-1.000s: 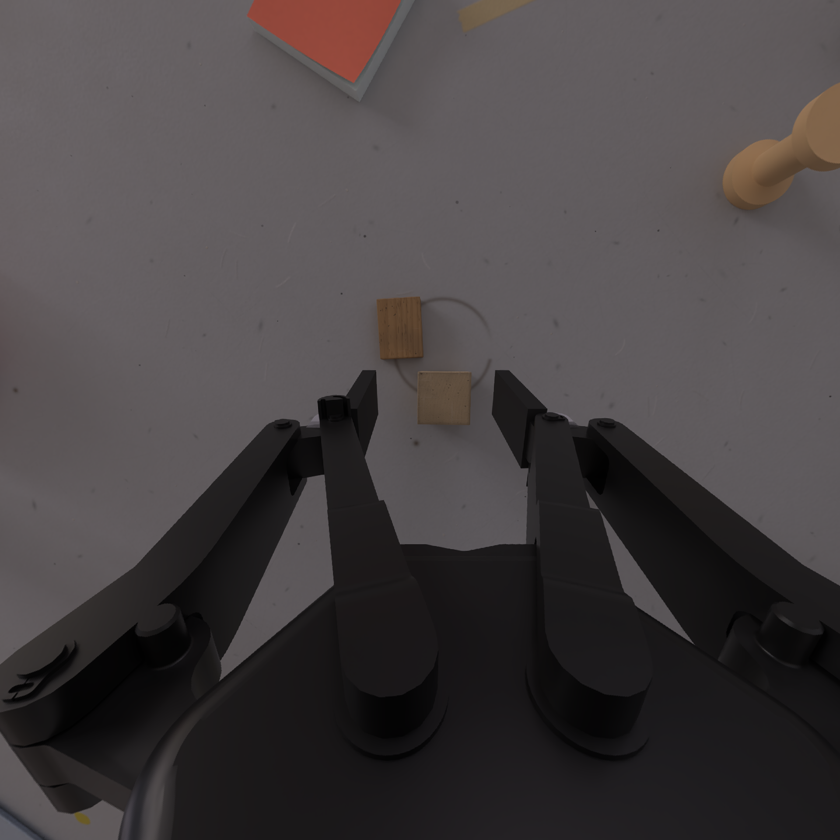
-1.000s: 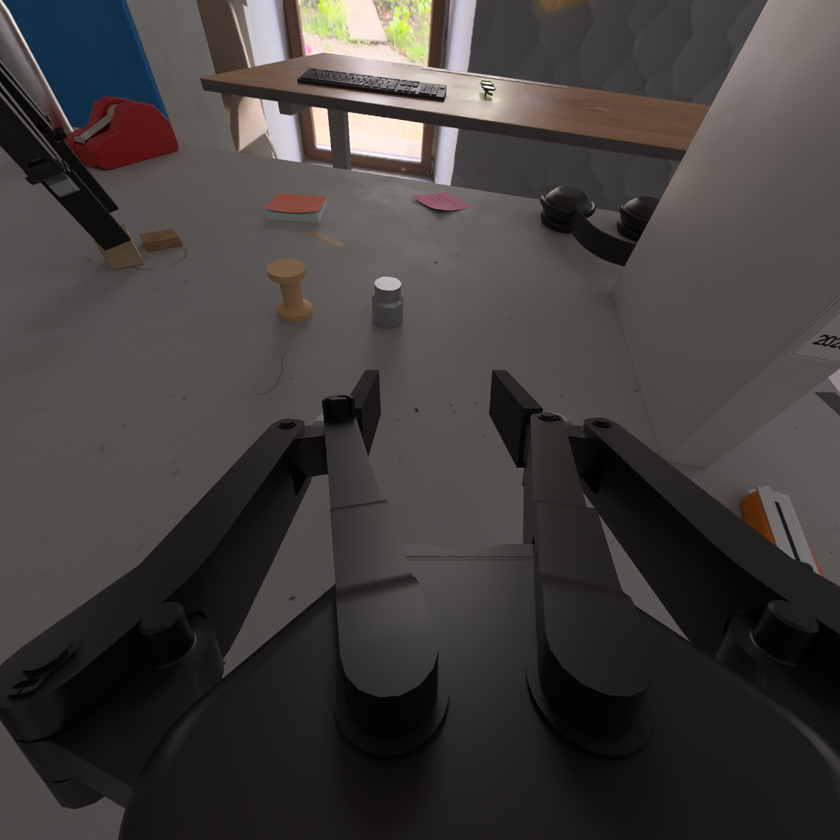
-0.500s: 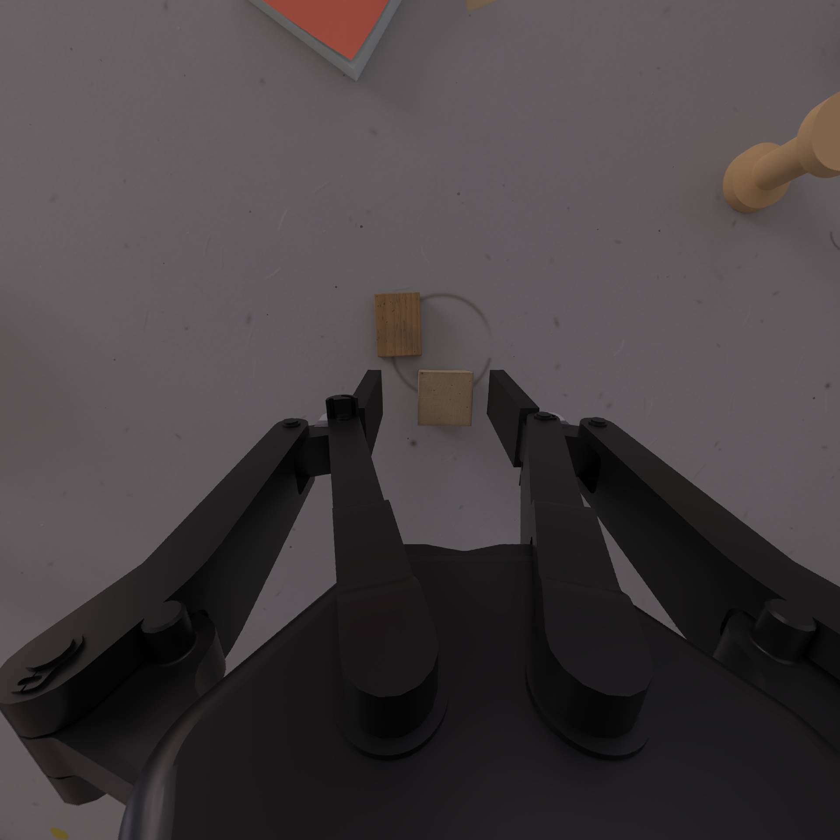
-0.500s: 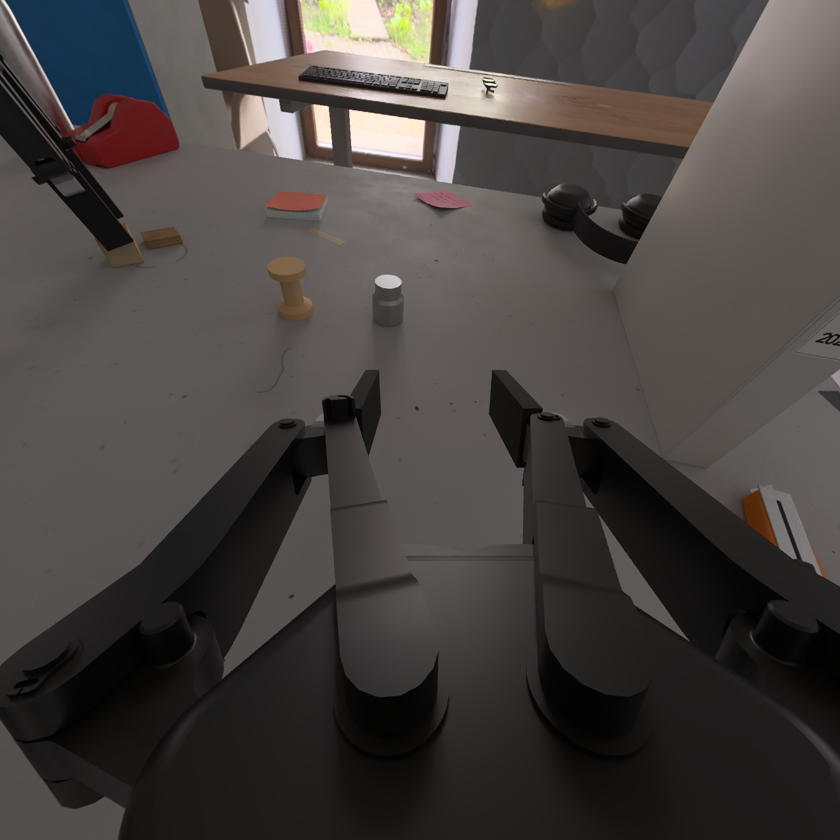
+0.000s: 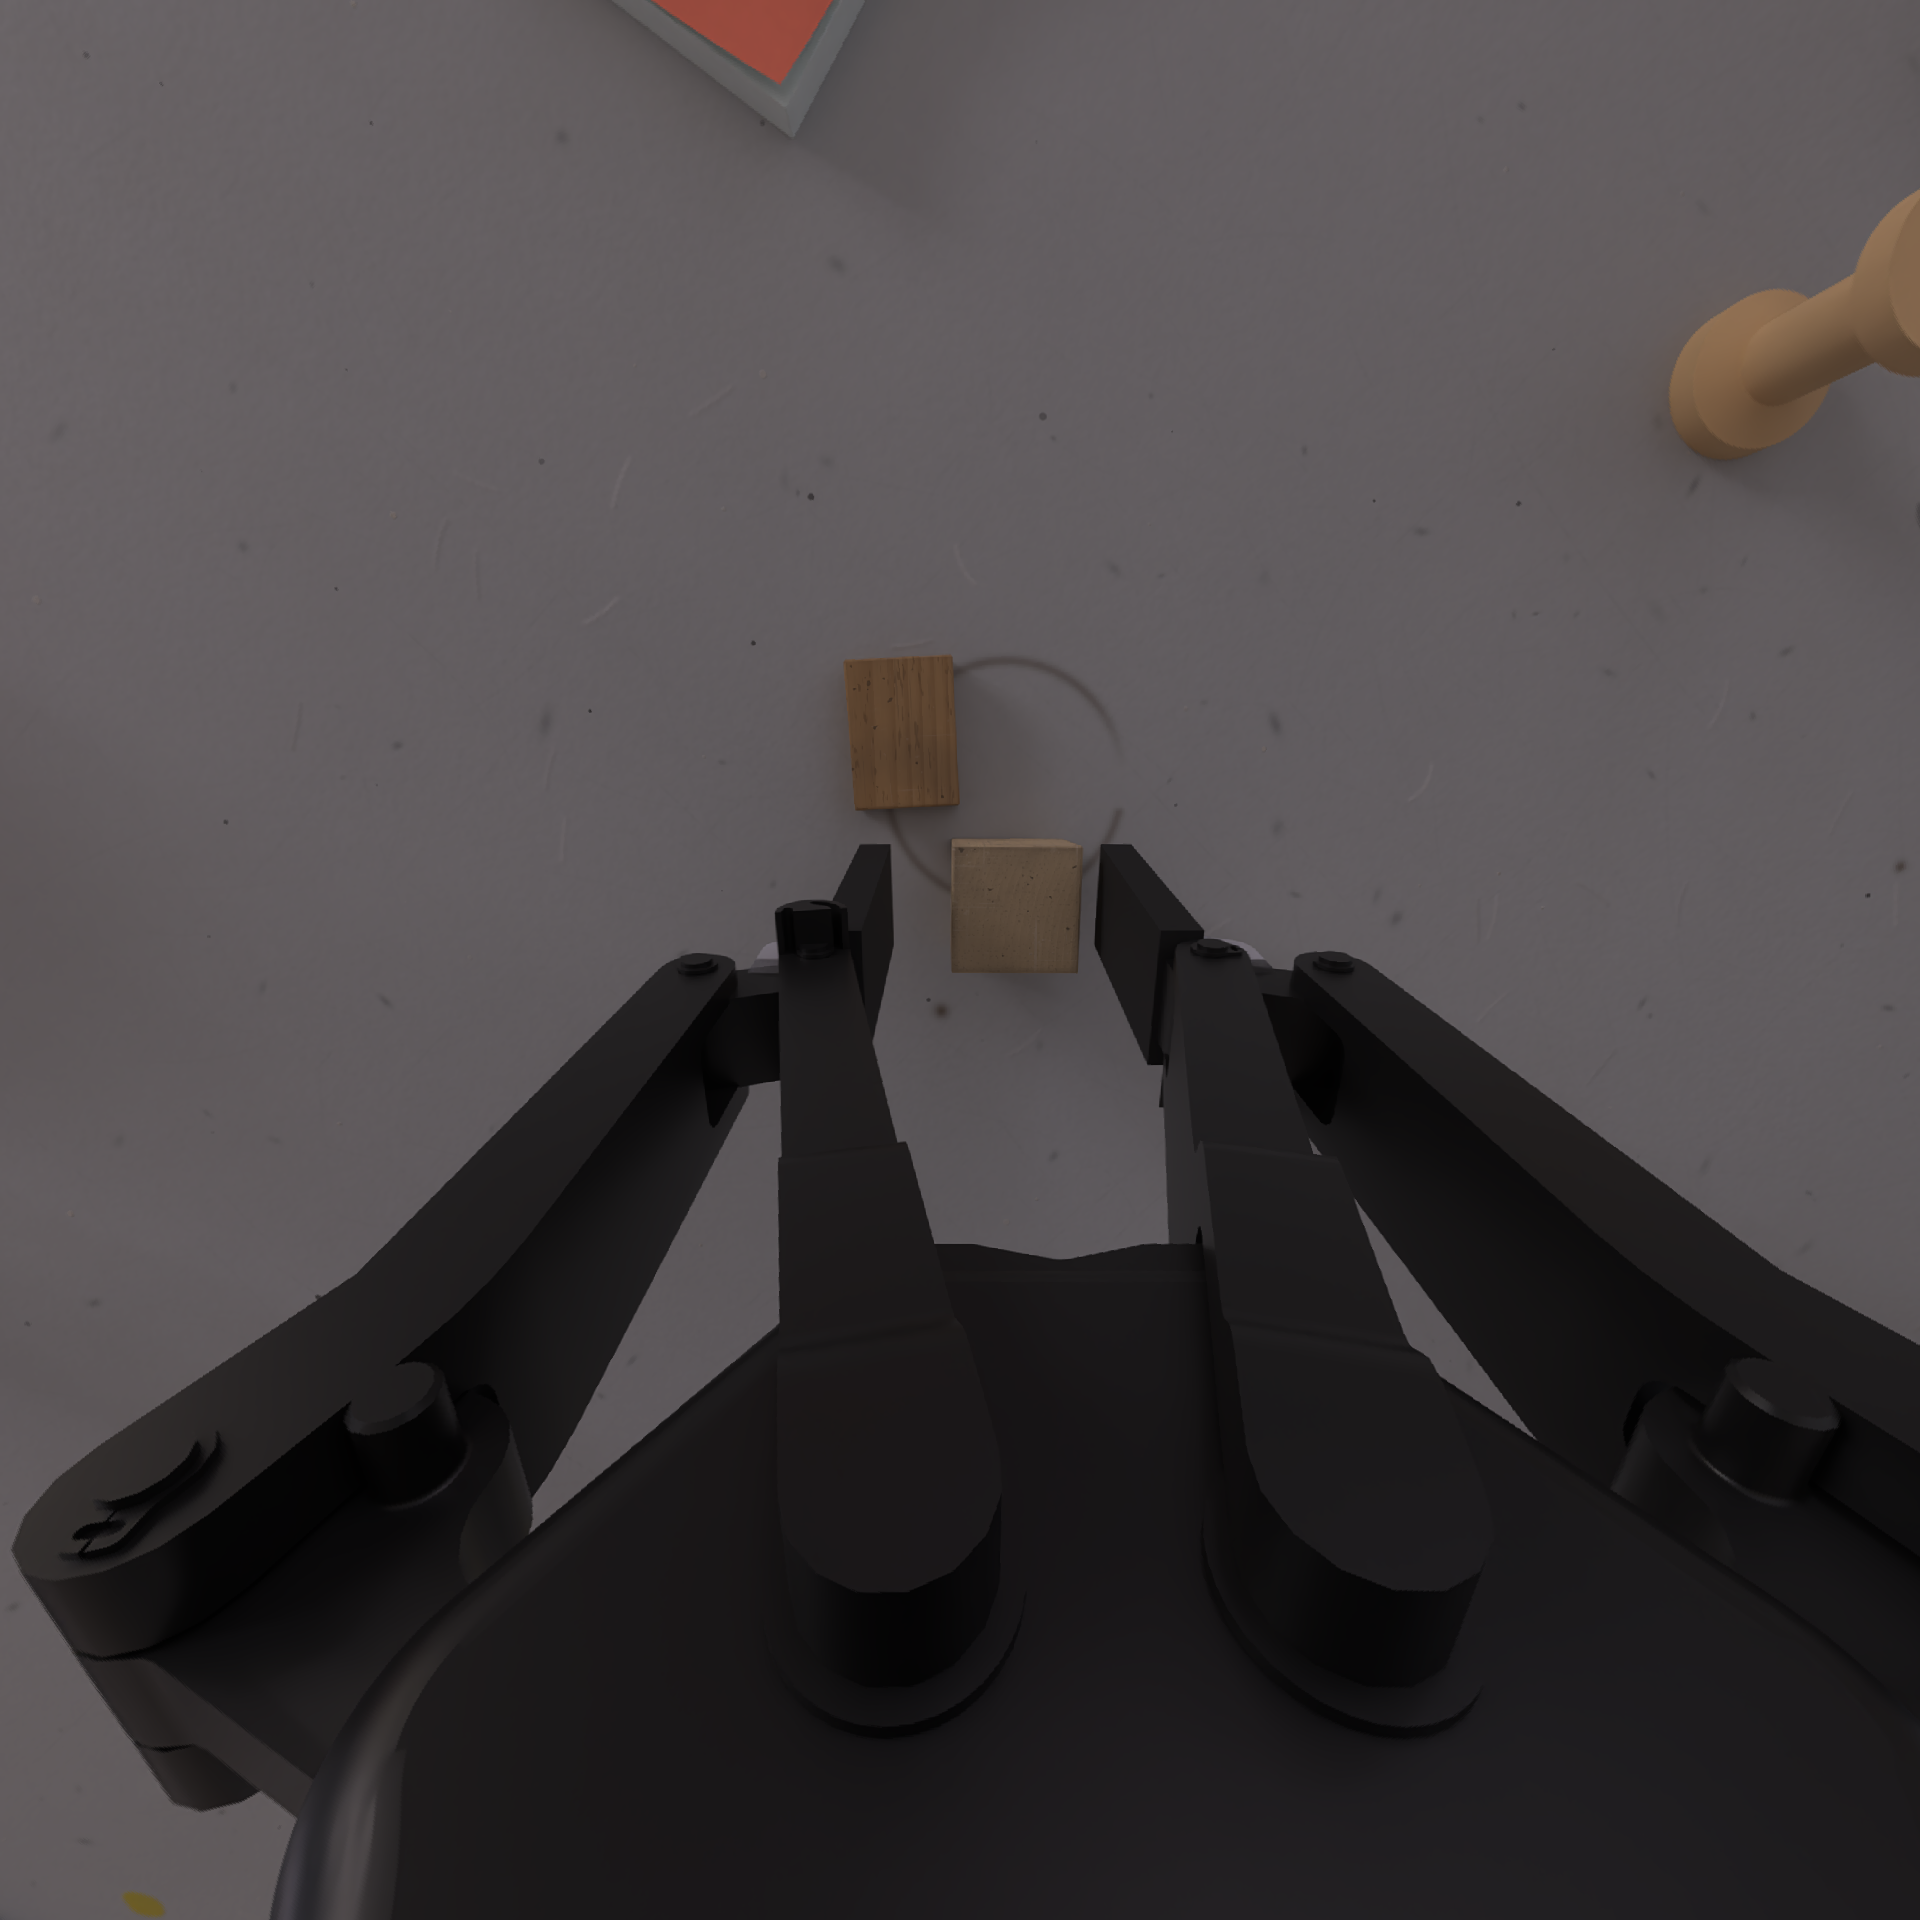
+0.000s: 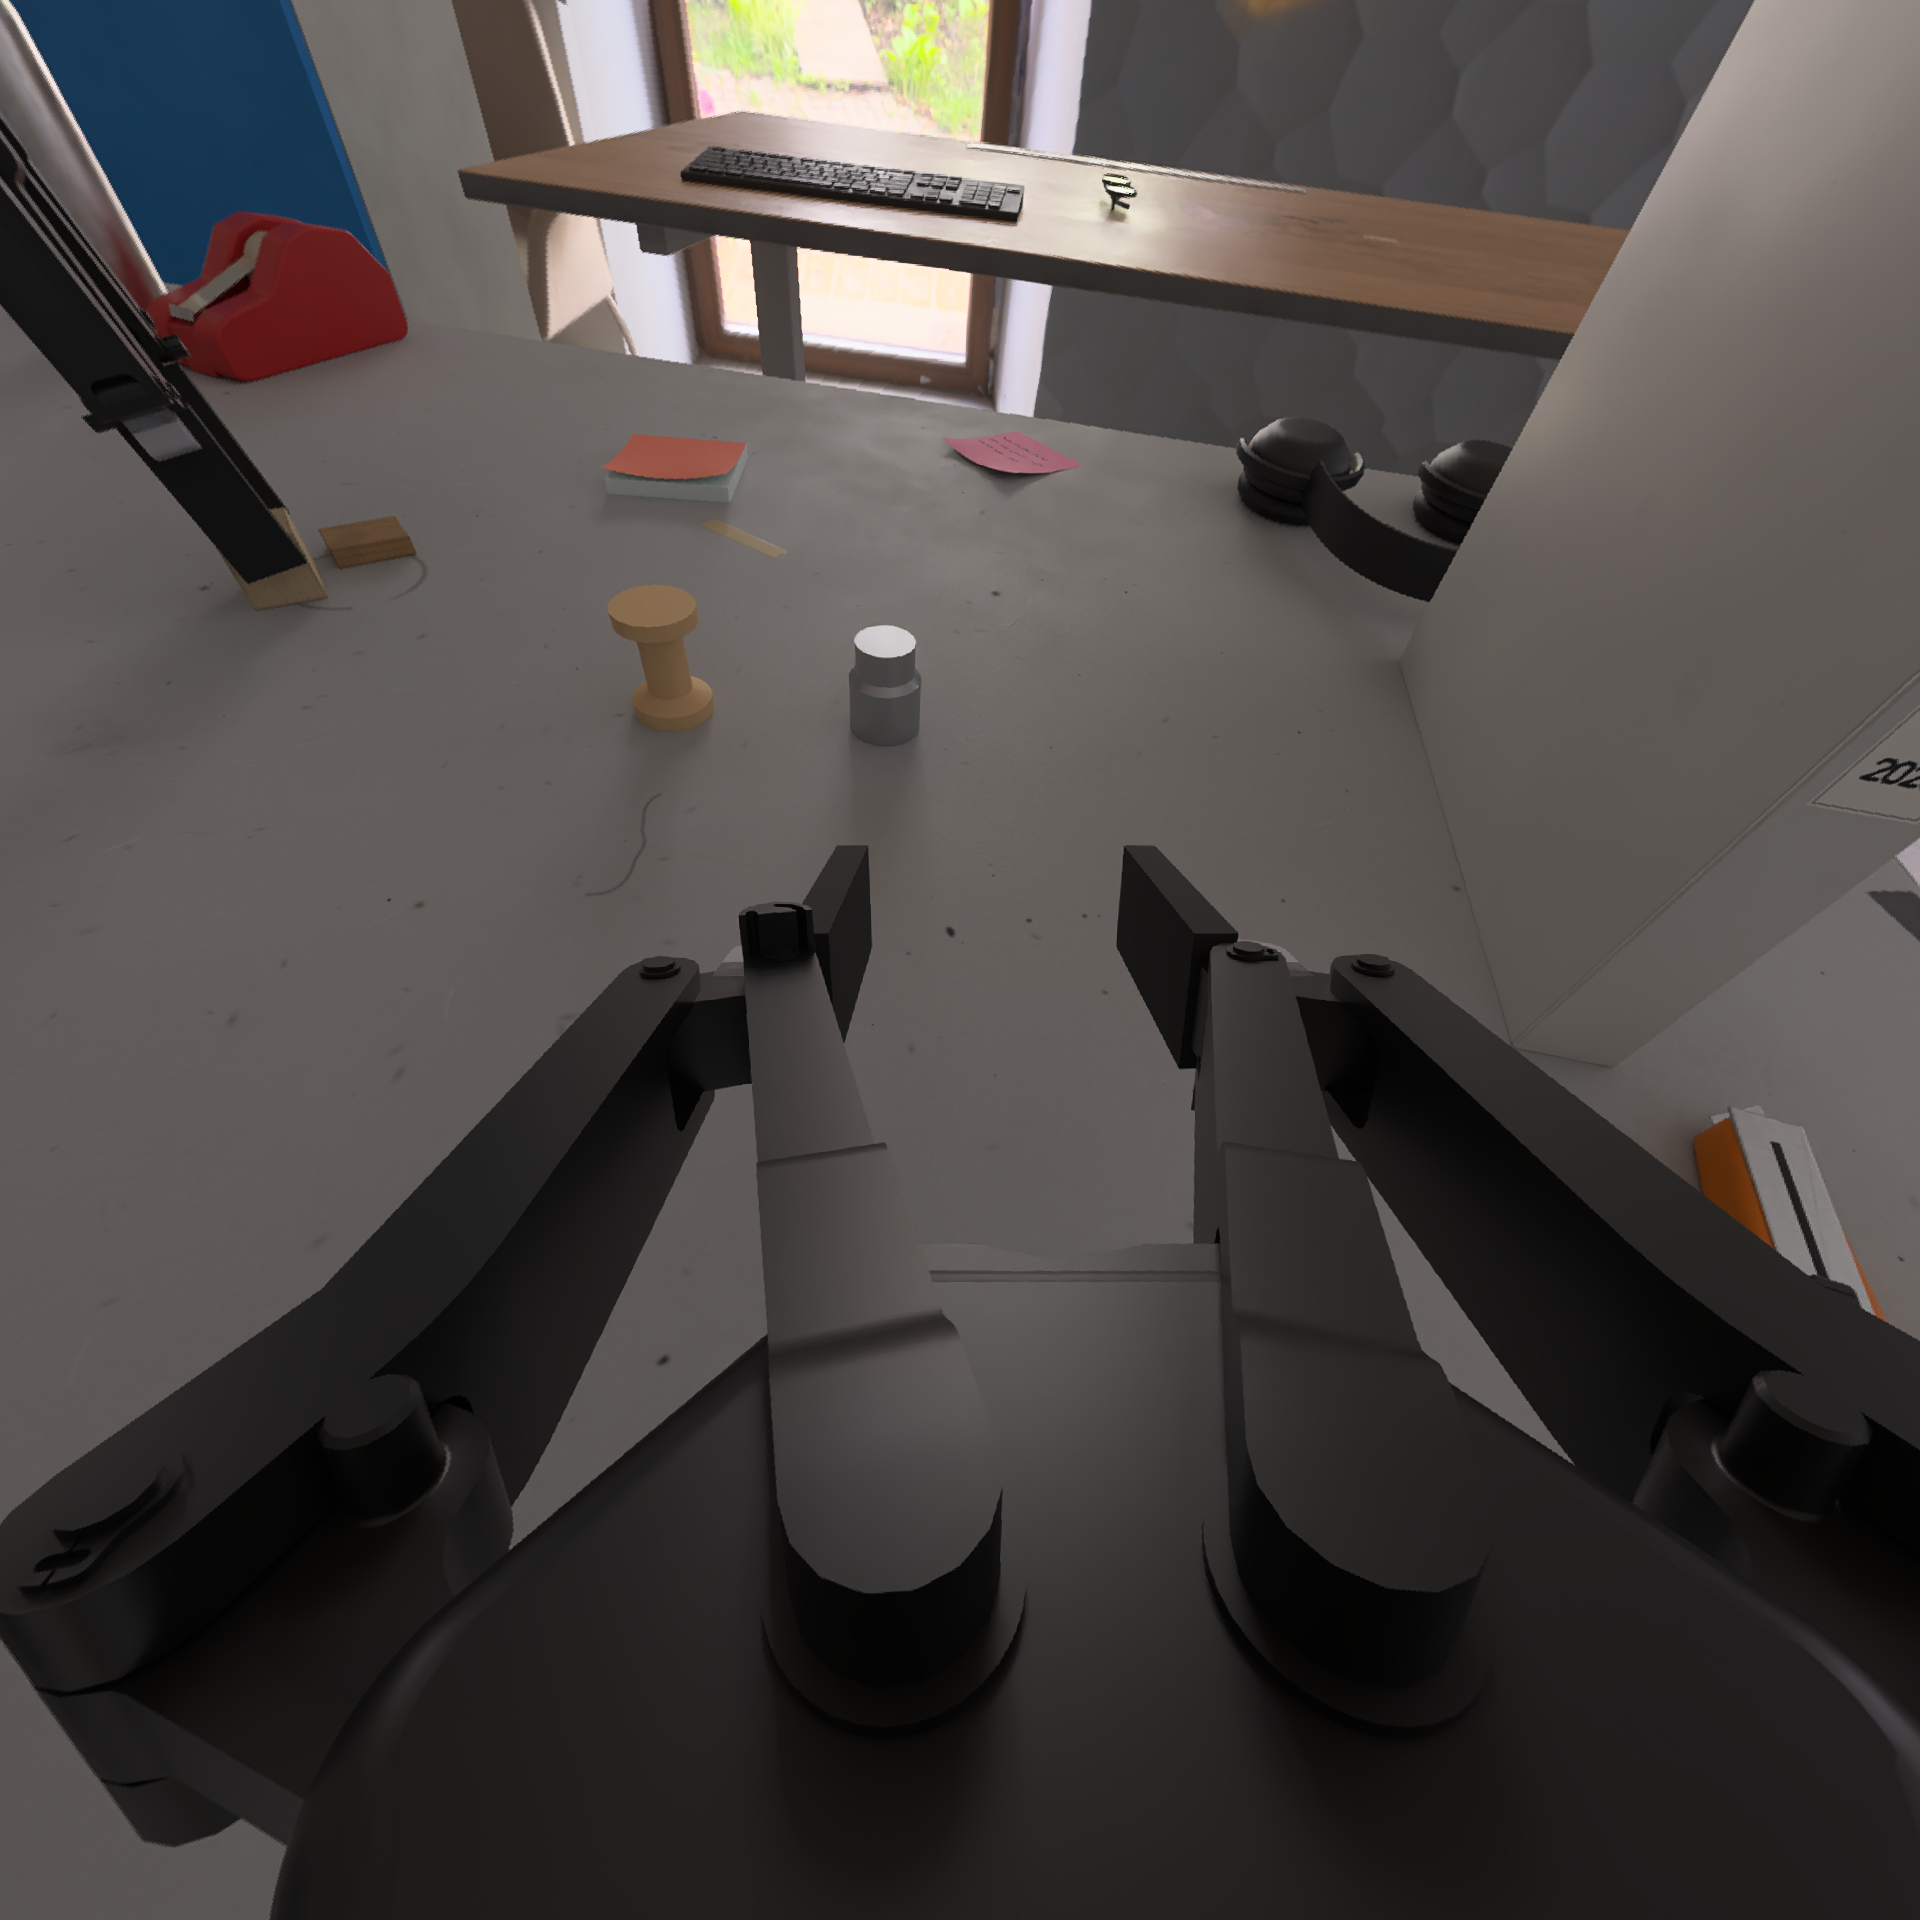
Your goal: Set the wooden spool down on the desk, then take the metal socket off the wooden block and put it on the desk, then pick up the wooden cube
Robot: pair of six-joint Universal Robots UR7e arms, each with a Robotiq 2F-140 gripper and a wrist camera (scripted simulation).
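The right gripper point(image 6: 992, 914) hangs with its jaws apart and empty over a pale grey desk point(image 6: 312, 935), speckled with dark flecks and marked by a thin curling scratch. At the right edge an orange-and-white object point(image 6: 1787, 1184) lies beside a tall white panel point(image 6: 1662, 520) bearing a small label. Farther out stand the metal socket point(image 6: 885, 686) and, near it to the left, the wooden spool point(image 6: 662, 668), both upright on the desk.

Beyond these, at the far left, the left gripper point(image 5: 992, 904) points down with its jaws open around the wooden cube point(image 5: 1015, 906); narrow gaps show on both sides, the right one very slim. The cube sits on the desk over a faint ring mark, the darker wooden block point(image 5: 900, 731) just beyond it to the left.

Farther still lie a strip of wood point(image 6: 744, 538), a red-topped sticky-note pad point(image 6: 677, 468), a pink note point(image 6: 1012, 454), black headphones point(image 6: 1351, 499) and a red tape dispenser point(image 6: 286, 296). Past the desk's edge, a brown wooden table point(image 6: 1299, 260) carries a black keyboard point(image 6: 852, 183) before a window point(image 6: 831, 62), with a blue panel point(image 6: 208, 104) at left and a grey hexagon-patterned wall point(image 6: 1403, 94) at right.
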